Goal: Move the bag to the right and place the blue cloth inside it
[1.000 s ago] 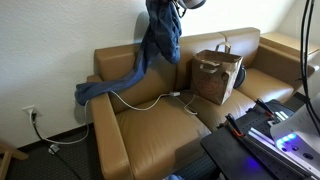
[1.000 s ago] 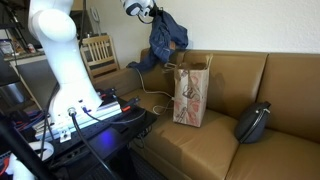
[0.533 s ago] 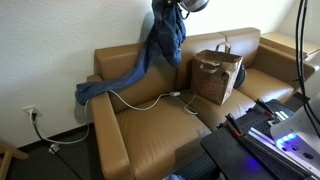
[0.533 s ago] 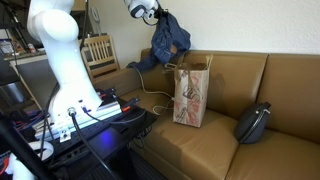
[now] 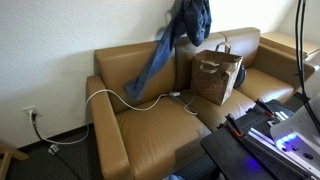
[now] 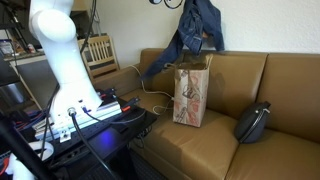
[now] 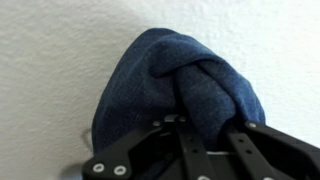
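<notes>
End effector [image 7: 188,128]: fingers drawn in tight on a bunched knot of the blue cloth [image 7: 172,80], seen in the wrist view against a white wall. Firm pinch, but on a small gather only. In both exterior views it sits at or above the top edge, barely visible.

The cloth hangs high in a long drape [image 5: 188,22]. Its upper mass is above the bag [image 6: 192,95] and slightly to one side. Its tail slants away down toward the sofa [image 5: 150,125] seat, ending near the white cable [image 5: 108,97].

The bag stands upright on the seat close to the backrest, mouth open, handles up, printed face out. Dark round case [image 6: 254,122] well apart from it, further along the seat.

Risks, as I judge them:
- Cloth looks bigger than the bag mouth. Lowered off-centre, it drapes over the rim instead of dropping in.
- The trailing tail could drag against the bag wall and tip the light paper bag.
- The tail may catch the cable and pull it along.
- A small pinch could slip under the hanging weight.

Count: one bag, two cloths, several cables, one case, one sofa.
</notes>
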Robot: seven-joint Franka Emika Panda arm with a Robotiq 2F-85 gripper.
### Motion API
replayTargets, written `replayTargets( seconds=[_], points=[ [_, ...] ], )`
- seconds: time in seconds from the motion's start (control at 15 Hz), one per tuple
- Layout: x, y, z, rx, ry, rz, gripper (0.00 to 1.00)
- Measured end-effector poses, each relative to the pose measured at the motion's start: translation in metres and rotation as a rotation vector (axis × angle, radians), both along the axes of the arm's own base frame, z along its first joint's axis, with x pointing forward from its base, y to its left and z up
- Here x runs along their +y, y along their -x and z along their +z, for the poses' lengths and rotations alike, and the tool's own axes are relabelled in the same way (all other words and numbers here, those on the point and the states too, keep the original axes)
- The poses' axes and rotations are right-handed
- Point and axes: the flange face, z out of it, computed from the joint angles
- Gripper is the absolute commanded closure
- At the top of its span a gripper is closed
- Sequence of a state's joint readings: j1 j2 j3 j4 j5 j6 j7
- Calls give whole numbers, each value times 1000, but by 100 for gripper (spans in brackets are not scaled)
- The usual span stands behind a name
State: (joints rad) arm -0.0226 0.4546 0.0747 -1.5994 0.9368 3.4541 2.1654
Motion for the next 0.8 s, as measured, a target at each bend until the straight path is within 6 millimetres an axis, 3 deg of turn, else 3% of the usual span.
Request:
replayTargets(
  seconds=[0.13,0.27,0.53,0.8],
  points=[
    [-23,13,30,-57,-57,-70,96],
    [-32,29,61,-115,-141,-114,96],
    [-18,58,109,-188,-328,-99,96],
    [-8,70,128,-227,-530,-98,96]
  ],
)
